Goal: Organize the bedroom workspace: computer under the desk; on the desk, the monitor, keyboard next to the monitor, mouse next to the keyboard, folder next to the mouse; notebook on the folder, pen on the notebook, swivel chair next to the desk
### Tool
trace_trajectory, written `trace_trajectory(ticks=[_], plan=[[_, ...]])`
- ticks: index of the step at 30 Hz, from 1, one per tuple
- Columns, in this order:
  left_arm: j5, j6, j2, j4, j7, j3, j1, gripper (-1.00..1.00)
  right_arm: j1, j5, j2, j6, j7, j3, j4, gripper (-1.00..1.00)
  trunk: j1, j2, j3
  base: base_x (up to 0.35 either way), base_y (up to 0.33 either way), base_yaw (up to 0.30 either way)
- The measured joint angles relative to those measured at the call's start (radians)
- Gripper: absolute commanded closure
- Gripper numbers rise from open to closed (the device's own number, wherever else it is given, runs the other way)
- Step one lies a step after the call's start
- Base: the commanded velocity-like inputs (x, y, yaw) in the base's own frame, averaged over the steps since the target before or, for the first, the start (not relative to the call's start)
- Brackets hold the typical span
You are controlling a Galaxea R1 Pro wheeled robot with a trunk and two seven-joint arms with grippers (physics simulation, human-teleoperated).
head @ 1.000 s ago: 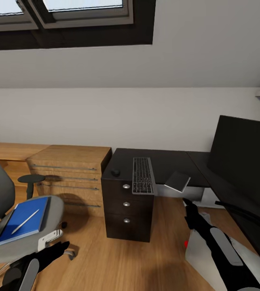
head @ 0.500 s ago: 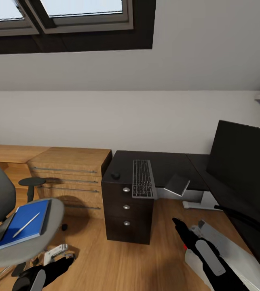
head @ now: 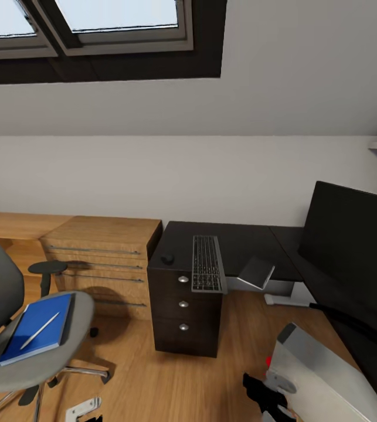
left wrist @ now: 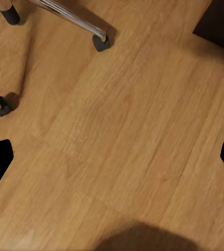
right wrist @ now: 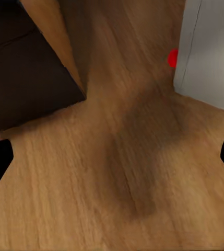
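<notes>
The black-topped desk (head: 241, 237) has the keyboard (head: 206, 264) lying over its drawer unit (head: 183, 313), with the mouse (head: 167, 258) to its left. The grey notebook (head: 257, 273) rests tilted at the desk's front edge. The wide black monitor (head: 352, 246) stands at the right. The silver computer (head: 323, 384) with its red spot (right wrist: 173, 58) lies on the floor beside the desk. The grey swivel chair (head: 71, 308) at the left carries the blue folder (head: 30, 334) with the pen (head: 38, 330) on it. My right gripper (head: 263, 397) (right wrist: 112, 162) and left gripper (left wrist: 112, 157) hang open over bare floor.
A light wooden drawer chest (head: 103, 258) stands left of the desk against the white wall. The chair's chrome legs and casters (left wrist: 100, 42) are close to my left gripper. The drawer unit's dark corner (right wrist: 28, 78) is close to my right gripper. Wooden floor (head: 153, 375) lies between chair and desk.
Both arms have dropped toward the bottom of the head view, and the left one has almost left it. The view has tipped slightly upward, and more of the computer shows.
</notes>
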Motion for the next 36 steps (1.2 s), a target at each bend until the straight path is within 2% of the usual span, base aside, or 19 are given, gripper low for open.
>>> trace_trajectory(ticks=[1,2,5,8,11,15,18,22,27,36], plan=[[-0.002,-0.014,-0.001,0.011,0.0,0.0,0.0,-1.0,0.0,0.025,0.009,-0.032,0.0,0.017,0.021,-1.0,-0.004,0.007,0.003,0.0,0.0,0.0],[-0.004,-0.045,-0.001,0.034,0.001,-0.001,0.0,-1.0,0.0,0.073,0.029,-0.103,0.0,0.043,0.078,-1.0,-0.008,0.014,0.006,0.0,0.0,0.0],[-0.007,-0.088,-0.002,0.071,0.003,-0.002,0.0,-1.0,0.0,0.141,0.061,-0.227,0.0,0.073,0.181,-1.0,-0.019,0.035,0.016,0.0,0.0,0.0],[-0.01,-0.108,-0.003,0.101,0.004,-0.003,0.0,-1.0,0.0,0.175,0.078,-0.306,0.001,0.088,0.239,-1.0,-0.031,0.056,0.025,0.0,0.0,0.0],[-0.01,-0.113,-0.002,0.111,0.005,-0.008,0.0,-1.0,0.0,0.185,0.082,-0.326,0.002,0.092,0.253,-1.0,-0.042,0.077,0.035,0.0,0.0,0.0],[-0.009,-0.117,-0.002,0.132,0.007,-0.049,0.0,-1.0,0.0,0.195,0.084,-0.341,0.002,0.096,0.263,-1.0,-0.058,0.105,0.047,0.0,0.0,0.0],[-0.009,-0.119,-0.002,0.151,0.01,-0.077,0.0,-1.0,0.0,0.197,0.083,-0.346,0.002,0.095,0.264,-1.0,-0.058,0.105,0.047,0.0,0.0,0.0],[-0.008,-0.12,0.0,0.166,0.011,-0.096,0.0,-1.0,0.0,0.199,0.085,-0.35,0.003,0.099,0.264,-1.0,-0.058,0.105,0.047,0.0,0.0,0.0],[-0.007,-0.12,0.001,0.167,0.012,-0.095,0.0,-1.0,0.0,0.198,0.086,-0.35,0.003,0.098,0.264,-1.0,-0.058,0.105,0.047,-0.008,0.0,0.01],[-0.006,-0.12,0.001,0.171,0.012,-0.095,0.0,-1.0,0.0,0.192,0.108,-0.351,0.001,0.097,0.262,-1.0,-0.058,0.105,0.041,-0.123,0.038,0.17]])
